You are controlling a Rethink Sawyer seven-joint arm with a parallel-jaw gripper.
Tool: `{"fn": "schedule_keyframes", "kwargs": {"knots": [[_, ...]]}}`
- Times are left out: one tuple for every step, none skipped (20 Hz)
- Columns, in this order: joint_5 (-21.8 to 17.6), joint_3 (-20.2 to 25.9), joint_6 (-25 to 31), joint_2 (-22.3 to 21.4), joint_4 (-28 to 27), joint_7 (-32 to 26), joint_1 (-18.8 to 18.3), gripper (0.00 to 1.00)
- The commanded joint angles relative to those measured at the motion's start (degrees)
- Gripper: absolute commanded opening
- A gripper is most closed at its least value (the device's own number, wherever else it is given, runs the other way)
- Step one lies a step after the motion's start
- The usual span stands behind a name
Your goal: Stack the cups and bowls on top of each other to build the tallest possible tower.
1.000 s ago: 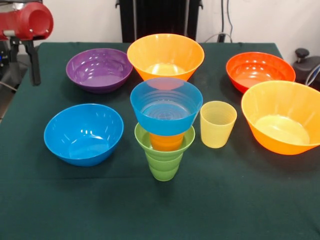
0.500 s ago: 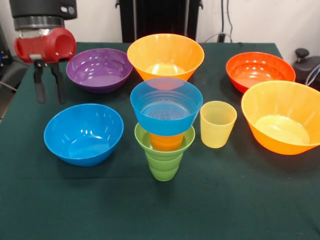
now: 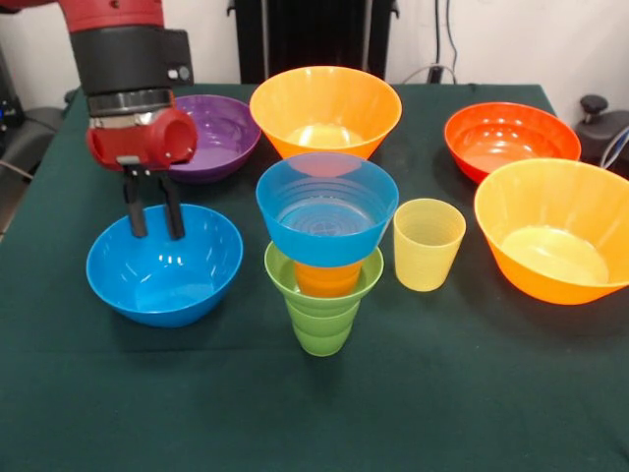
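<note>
The tower stands at the table's middle: a green ribbed cup at the bottom, a small green bowl, an orange cup and a translucent blue bowl on top. A pale yellow cup stands just right of it. My gripper is open and empty, its tips hanging over the far rim of the medium blue bowl at the left. The arm partly hides the purple bowl behind it.
One big orange bowl stands behind the tower and another at the right. A red-orange bowl is at the back right. A black knob sits off the table's right edge.
My gripper has moved from the far left edge rightwards and nearer, from beside the purple bowl to over the medium blue bowl. The cups and bowls have not moved.
</note>
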Motion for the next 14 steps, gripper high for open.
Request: {"fn": "schedule_keyframes", "kwargs": {"knots": [[-6.6, -1.2, 0.1, 6.0, -4.9, -3.3, 0.7, 1.00], [-7.0, -1.1, 0.3, 6.5, -5.3, -3.7, 0.2, 1.00], [-7.3, -1.0, 0.5, 6.8, -5.5, -3.8, 0.0, 1.00], [-7.7, -1.0, 0.7, 7.3, -6.0, -4.0, -0.3, 1.00], [-8.0, -1.1, 0.8, 7.5, -6.2, -4.0, -0.4, 1.00], [-8.3, -1.2, 0.9, 7.9, -6.5, -4.2, -0.7, 1.00], [-8.5, -1.2, 1.0, 7.9, -6.6, -4.1, -0.9, 1.00], [-8.6, -1.2, 1.2, 7.7, -6.6, -3.9, -1.0, 1.00], [-8.7, -1.1, 1.4, 7.5, -6.6, -3.9, -1.2, 1.00], [-8.7, -0.7, 1.9, 6.8, -6.0, -4.0, -1.7, 1.00], [-8.7, -0.4, 2.2, 6.2, -5.6, -4.0, -2.0, 1.00], [-8.8, -0.1, 2.5, 4.9, -4.1, -3.9, -2.5, 1.00], [-8.6, 0.1, 3.0, 3.9, -3.4, -3.8, -2.8, 1.00], [-8.7, 0.0, 3.1, 2.2, -1.8, -3.5, -3.2, 1.00]]}}
